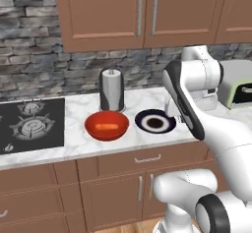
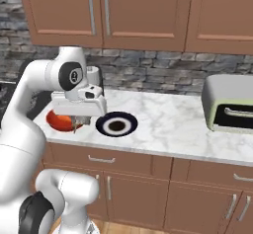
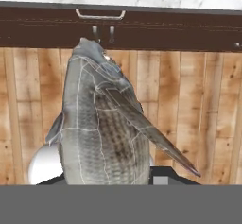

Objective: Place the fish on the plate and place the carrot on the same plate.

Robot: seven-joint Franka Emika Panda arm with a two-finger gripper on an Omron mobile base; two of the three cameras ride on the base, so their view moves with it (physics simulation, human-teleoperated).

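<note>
The grey scaly fish (image 3: 99,124) hung nose-outward from the pincer, which was closed on its tail end, its body rising up the middle of the hand view before wooden floorboards and a dark cabinet front. In the right base view the pincer (image 2: 75,125) hung by the bench's front edge, just left of the round navy-rimmed plate (image 2: 116,125). The short orange carrot (image 1: 105,127) lay inside the deep red bowl (image 1: 107,125), beside the plate (image 1: 155,121) on the white marble bench (image 1: 78,138).

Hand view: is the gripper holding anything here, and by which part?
Yes. The gripper is shut on the fish, which fills the hand view and points away from the camera. The hold is at its near end; the fingertips themselves are hidden behind its body.
</note>
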